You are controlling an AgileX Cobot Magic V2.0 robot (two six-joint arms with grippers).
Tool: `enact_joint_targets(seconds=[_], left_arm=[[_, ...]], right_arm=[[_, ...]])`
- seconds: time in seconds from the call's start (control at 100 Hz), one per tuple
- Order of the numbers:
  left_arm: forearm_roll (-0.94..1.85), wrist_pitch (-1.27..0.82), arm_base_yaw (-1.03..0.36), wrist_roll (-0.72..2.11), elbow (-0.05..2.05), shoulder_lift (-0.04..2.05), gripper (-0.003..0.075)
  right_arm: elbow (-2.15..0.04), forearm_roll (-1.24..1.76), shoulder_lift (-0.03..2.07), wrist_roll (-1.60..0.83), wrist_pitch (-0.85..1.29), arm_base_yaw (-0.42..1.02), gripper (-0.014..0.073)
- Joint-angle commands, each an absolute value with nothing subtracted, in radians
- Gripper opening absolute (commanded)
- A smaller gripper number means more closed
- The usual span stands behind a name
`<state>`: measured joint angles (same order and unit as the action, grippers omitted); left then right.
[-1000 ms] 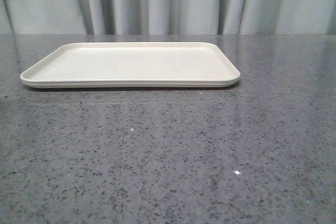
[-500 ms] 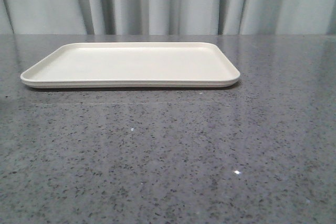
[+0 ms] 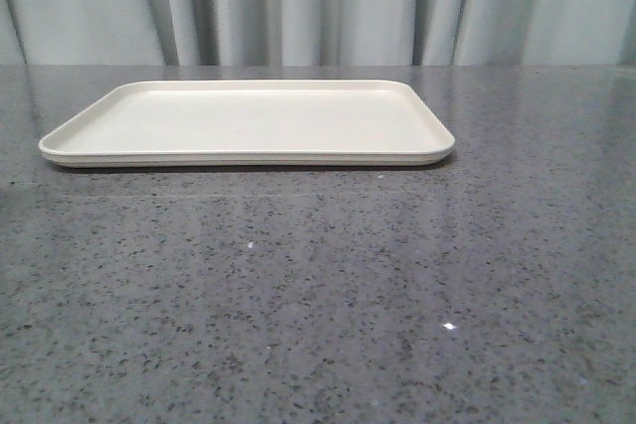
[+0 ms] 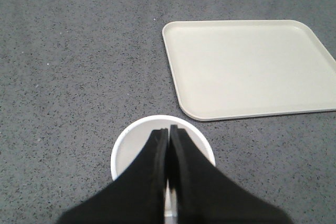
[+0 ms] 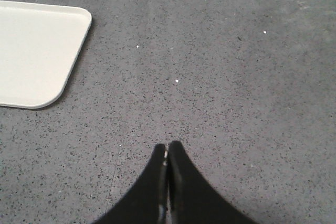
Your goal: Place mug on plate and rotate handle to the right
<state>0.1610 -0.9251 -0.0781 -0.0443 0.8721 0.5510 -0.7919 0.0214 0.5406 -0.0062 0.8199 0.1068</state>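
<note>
A cream plate (image 3: 248, 124) lies flat on a speckled grey table (image 3: 318, 295), with nothing on it. Neither arm appears in the front view.

From the left wrist camera, the left gripper (image 4: 168, 135) has its 2 black fingers pressed together, holding nothing, directly above the open mouth of the white mug (image 4: 128, 148). The mug stands upright on the table, just off the plate's nearest rounded corner and not touching it. The handle is not visible, probably hidden under the fingers, so its direction cannot be told.

The right gripper (image 5: 167, 153) also has its fingers together and empty, above bare table, well apart from the plate's far end.

Risk: if the left fingers descend without first parting, they would enter the mug or strike its rim, tipping or pushing it. Gripping without knowing the handle's side could also leave it turned wrongly.
</note>
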Motion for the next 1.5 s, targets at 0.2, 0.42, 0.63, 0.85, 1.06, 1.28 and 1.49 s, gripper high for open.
enact_joint_targets(seconds=[0.2,0.42,0.63,0.85,1.06,1.28,1.49], left_arm=[[0.183,-0.866,-0.075,-0.052,0.907,0.562,-0.002],[0.183,-0.869,-0.075,-0.052,0.907,0.562,-0.0005],[0.183,-0.877,-0.075,-0.052,0.907,0.562,0.0265],[0.183,-0.877,-0.075,-0.052,0.907,0.562,0.0613],[0.129,-0.905,-0.075,-0.102,0.907,0.588,0.0599],[0.09,-0.986,-0.075,-0.118,0.907,0.711,0.0599],[0.041,-0.982,-0.075,-0.118,0.907,0.815,0.0599]], right_arm=[[-0.828,0.02,0.56,-0.01,0.768,0.103,-0.0064],[-0.828,0.02,0.56,-0.01,0.776,0.103,-0.0032],[-0.828,0.02,0.56,-0.01,0.776,0.103,0.0326],[-0.828,0.02,0.56,-0.01,0.774,0.103,0.0575],[-0.828,0.02,0.56,-0.01,0.773,0.103,0.0575],[-0.828,0.02,0.56,-0.01,0.769,0.103,0.0575],[-0.828,0.02,0.56,-0.01,0.769,0.103,0.0575]])
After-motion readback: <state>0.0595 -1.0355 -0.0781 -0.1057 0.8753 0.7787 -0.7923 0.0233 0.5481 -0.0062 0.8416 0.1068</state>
